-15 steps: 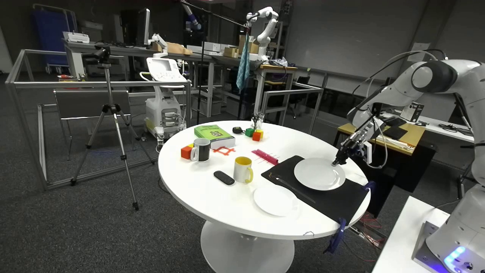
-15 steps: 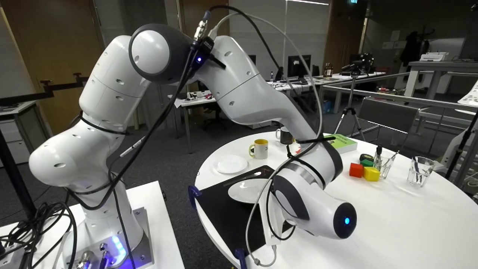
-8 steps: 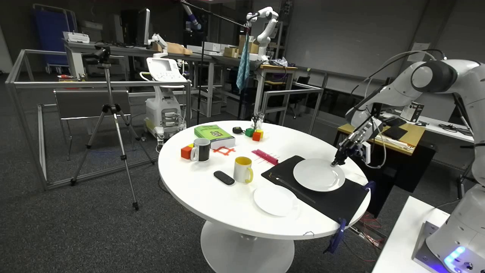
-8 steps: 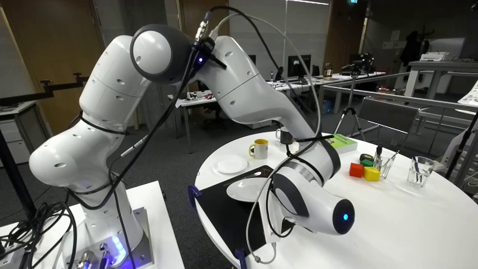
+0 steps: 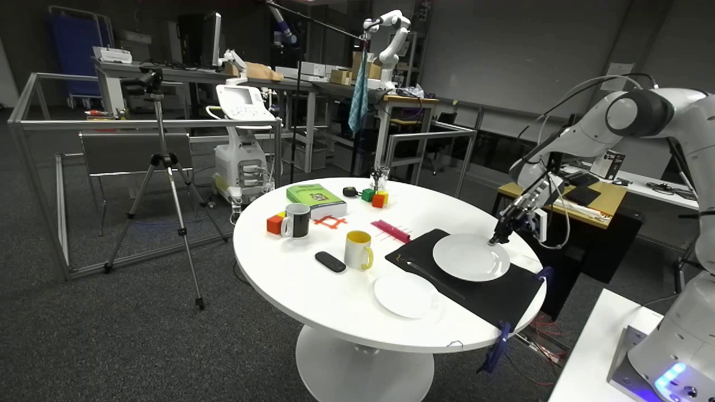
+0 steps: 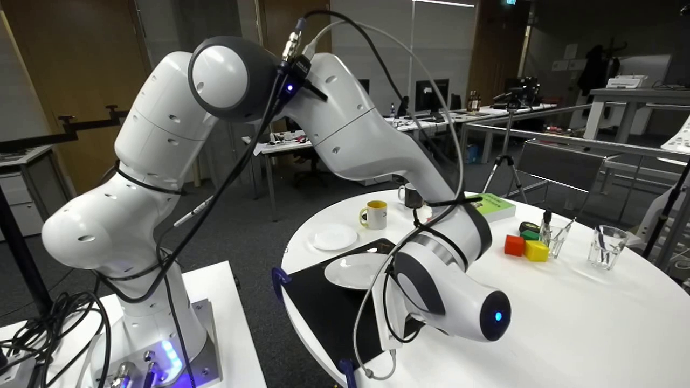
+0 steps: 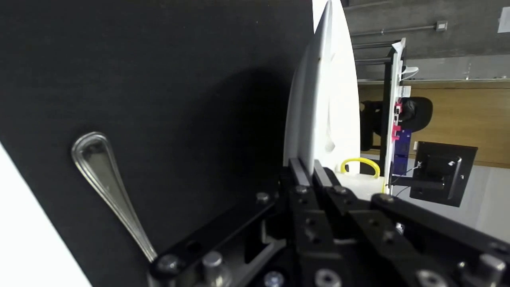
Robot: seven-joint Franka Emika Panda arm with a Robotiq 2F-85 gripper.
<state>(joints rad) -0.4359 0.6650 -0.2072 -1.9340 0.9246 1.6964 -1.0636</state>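
Plate (image 5: 471, 257) shifted slightly | rim (image 7: 309, 149) pinched between jaws | black mat (image 5: 503, 301) beneath

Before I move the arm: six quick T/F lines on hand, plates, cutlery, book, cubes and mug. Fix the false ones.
1. The hand is shut on the rim of a plate. True.
2. The second plate lies on the black mat. False: the second plate lies on the white tabletop, off the black mat.
3. A metal cutlery handle lies on the black mat. True.
4. The green book lies open. False: the green book is closed.
5. A red cube sits beside a yellow cube. True.
6. The yellow-handled mug lies on its side. False: the yellow-handled mug stands upright.
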